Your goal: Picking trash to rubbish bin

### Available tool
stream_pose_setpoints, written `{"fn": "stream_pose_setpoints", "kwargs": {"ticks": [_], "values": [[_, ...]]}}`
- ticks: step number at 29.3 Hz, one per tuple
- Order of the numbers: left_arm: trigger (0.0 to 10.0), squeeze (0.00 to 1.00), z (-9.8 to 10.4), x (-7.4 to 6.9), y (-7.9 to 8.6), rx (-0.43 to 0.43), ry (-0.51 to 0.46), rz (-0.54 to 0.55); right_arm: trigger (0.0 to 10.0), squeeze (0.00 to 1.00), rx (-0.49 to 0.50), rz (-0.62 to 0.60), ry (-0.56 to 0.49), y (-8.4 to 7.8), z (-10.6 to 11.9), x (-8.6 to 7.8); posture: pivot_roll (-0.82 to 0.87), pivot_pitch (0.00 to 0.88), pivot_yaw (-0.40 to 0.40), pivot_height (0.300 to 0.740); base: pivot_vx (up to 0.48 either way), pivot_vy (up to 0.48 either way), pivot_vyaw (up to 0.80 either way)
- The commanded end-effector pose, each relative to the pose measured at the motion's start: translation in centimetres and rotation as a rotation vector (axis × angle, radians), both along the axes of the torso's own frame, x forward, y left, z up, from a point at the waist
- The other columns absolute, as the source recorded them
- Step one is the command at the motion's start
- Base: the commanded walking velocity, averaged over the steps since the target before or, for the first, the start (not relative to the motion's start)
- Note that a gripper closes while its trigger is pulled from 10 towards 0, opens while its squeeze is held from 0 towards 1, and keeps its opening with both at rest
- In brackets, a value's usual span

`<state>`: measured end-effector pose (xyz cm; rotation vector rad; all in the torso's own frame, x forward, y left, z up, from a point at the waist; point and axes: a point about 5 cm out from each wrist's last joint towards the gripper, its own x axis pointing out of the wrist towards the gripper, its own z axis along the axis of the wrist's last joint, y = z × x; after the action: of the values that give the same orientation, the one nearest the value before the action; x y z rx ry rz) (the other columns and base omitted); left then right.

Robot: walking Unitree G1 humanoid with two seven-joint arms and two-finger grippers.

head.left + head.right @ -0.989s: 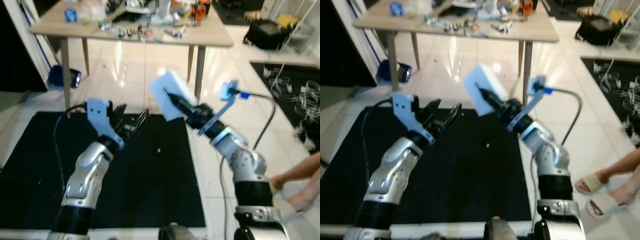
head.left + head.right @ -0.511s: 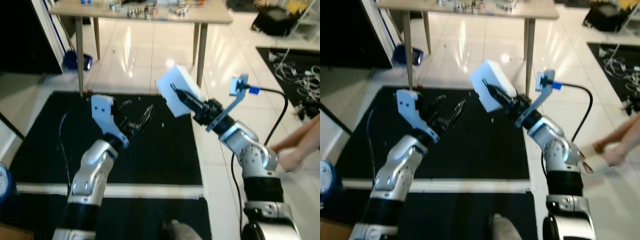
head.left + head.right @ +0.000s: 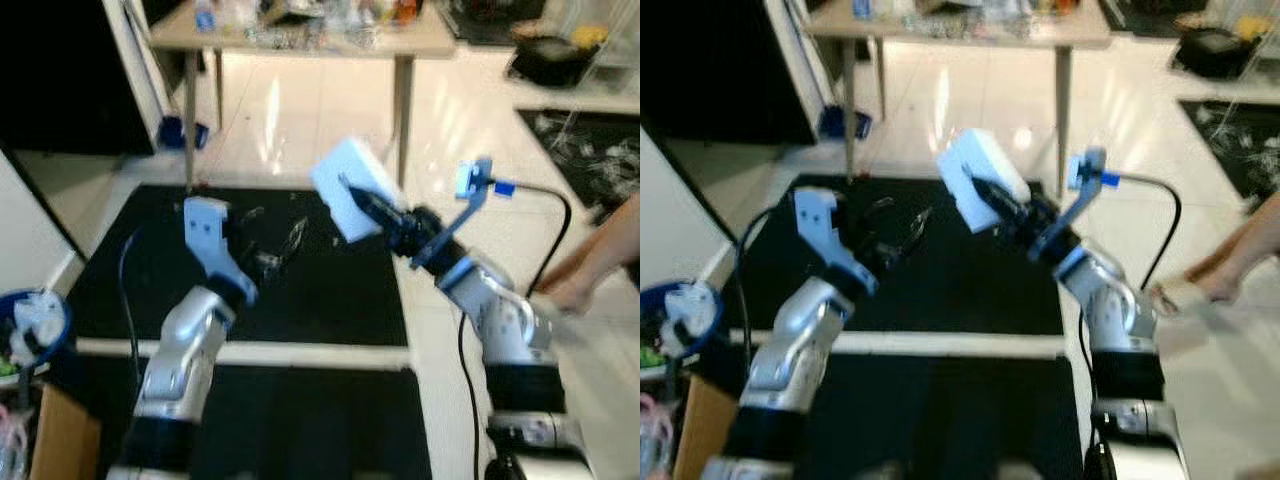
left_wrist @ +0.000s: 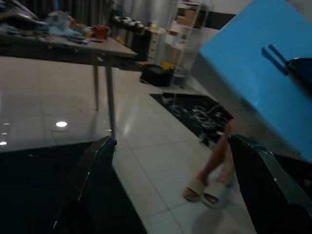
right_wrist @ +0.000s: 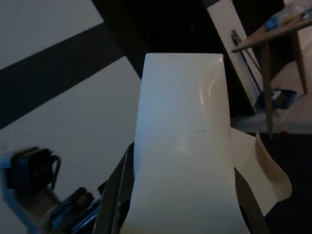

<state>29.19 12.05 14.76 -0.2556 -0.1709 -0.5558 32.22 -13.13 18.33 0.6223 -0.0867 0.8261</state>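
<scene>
At about 8 o'clock in the head views, a blue rubbish bin [image 3: 35,325] with trash inside stands on the floor beside a white wall. The left gripper [image 3: 278,250] hovers over the black mat [image 3: 330,300], fingers [image 4: 92,180] spread wide with nothing between them. Its wrist view shows a person's sandalled feet [image 4: 204,187] on the white tiles. At centre, the right gripper [image 3: 352,192] is closed on a white box [image 3: 350,185], held in the air above the mat's far edge. The right wrist view shows the box's creased face and a loose flap [image 5: 261,170]. At 12 o'clock stands a cluttered wooden table [image 3: 300,35]. No writing is legible.
</scene>
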Motion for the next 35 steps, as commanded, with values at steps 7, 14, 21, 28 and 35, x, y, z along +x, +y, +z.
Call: {"fn": "stream_pose_setpoints", "kwargs": {"ticks": [7,14,21,28,35], "values": [[10.0,0.00,0.10,0.03,0.05,0.003,-0.010,-0.007,10.0,0.00,-0.006,0.004,-0.008,0.17,0.27,0.00,-0.07,0.000,-0.025,0.740,0.000,0.000,0.00],[10.0,0.00,-0.21,0.00,0.11,0.016,-0.006,-0.018,10.0,0.00,-0.008,0.004,-0.008,0.16,0.28,-0.02,-0.07,0.000,-0.026,0.740,0.343,0.000,0.00],[10.0,0.00,-0.04,-0.10,0.20,0.001,-0.017,-0.008,10.0,0.00,-0.009,0.003,-0.009,0.19,0.26,-0.02,-0.06,0.000,-0.029,0.740,0.137,0.000,0.00],[10.0,0.00,-0.26,-0.01,0.16,-0.002,0.000,-0.012,10.0,0.00,-0.027,0.005,0.004,0.27,0.05,0.04,-0.06,0.000,-0.030,0.740,0.000,0.000,-0.06],[10.0,0.00,-0.33,0.04,0.15,-0.006,0.003,-0.015,10.0,0.00,-0.064,-0.005,0.018,0.22,-0.29,0.22,-0.06,0.000,-0.030,0.740,0.000,0.000,-0.73]]}}
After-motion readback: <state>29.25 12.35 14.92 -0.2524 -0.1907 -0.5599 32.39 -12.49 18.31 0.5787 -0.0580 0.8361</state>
